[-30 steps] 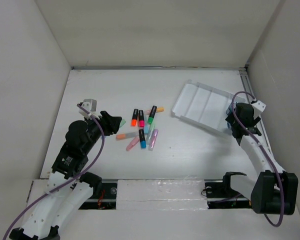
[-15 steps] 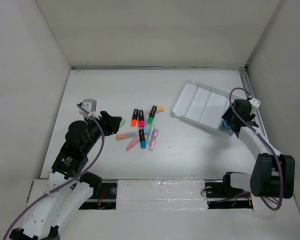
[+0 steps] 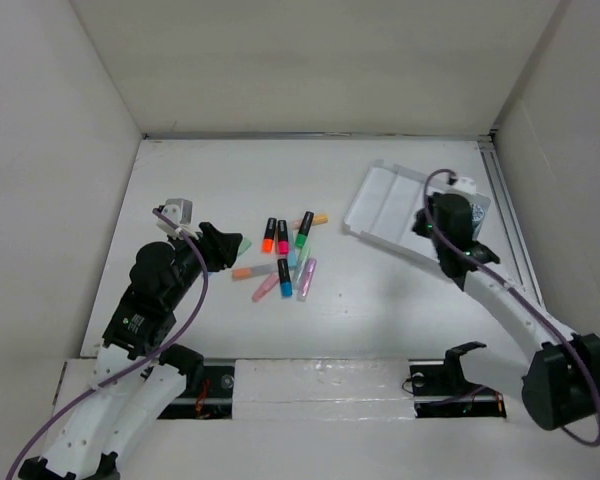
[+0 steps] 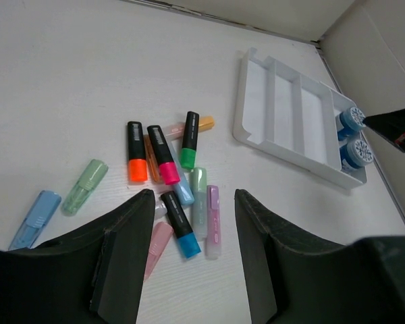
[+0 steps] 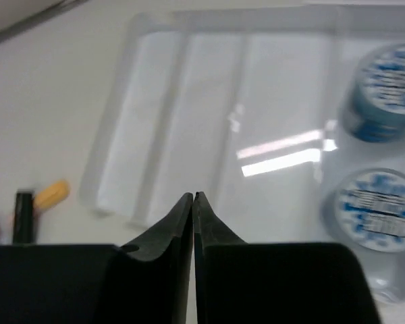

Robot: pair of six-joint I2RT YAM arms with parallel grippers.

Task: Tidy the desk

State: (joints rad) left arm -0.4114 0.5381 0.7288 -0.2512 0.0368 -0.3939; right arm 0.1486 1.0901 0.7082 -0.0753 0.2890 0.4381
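The right wrist view is blurred throughout: the print on the two round blue-lidded tubs (image 5: 378, 216) cannot be read, and the right hand (image 5: 193, 197) covers the near rim of the white tray (image 5: 209, 101). From above, the right arm (image 3: 500, 295) hides the tray's right end and most of the tubs. In the left wrist view the left hand (image 4: 192, 196) has its fingers (image 4: 125, 256) running off the bottom edge and covering one end of a pink marker (image 4: 158, 243).
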